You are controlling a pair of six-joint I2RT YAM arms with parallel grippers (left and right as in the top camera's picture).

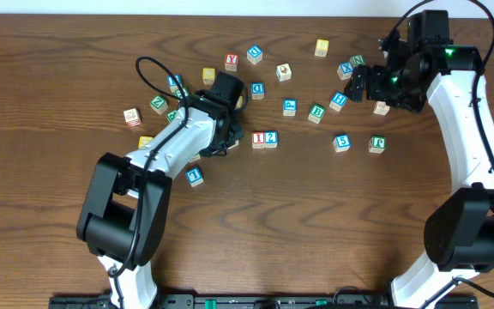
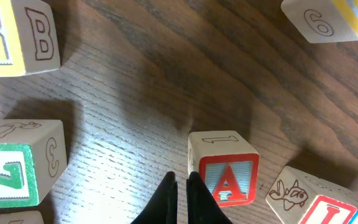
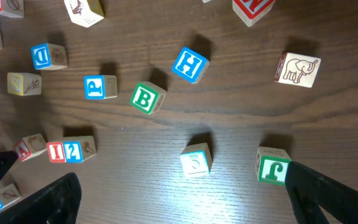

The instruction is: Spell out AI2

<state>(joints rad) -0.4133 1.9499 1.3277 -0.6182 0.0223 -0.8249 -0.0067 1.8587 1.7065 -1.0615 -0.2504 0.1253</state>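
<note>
The red-framed A cube (image 2: 229, 177) lies just right of my left gripper (image 2: 180, 182), whose black fingers are shut with nothing between them, tips at the cube's left face. Right of the A, with a small gap, the red-framed I cube (image 1: 258, 139) and blue-framed 2 cube (image 1: 270, 138) stand side by side, touching. From overhead, the left gripper (image 1: 228, 140) covers most of the A. The right wrist view shows A (image 3: 30, 147) tilted, then I (image 3: 56, 151) and 2 (image 3: 73, 150). My right gripper (image 3: 185, 199) hangs open and empty, far right of the row (image 1: 363, 86).
Several loose cubes are scattered over the wooden table: green B (image 3: 145, 98), blue H (image 3: 189, 64), an elephant cube (image 3: 298, 68), green J (image 3: 272, 169), blue 5 (image 1: 341, 142). A blue-framed 1 cube (image 1: 195, 176) lies beside the left arm. A yellow B cube (image 2: 17, 37) and a green cube (image 2: 11, 165) flank the left gripper.
</note>
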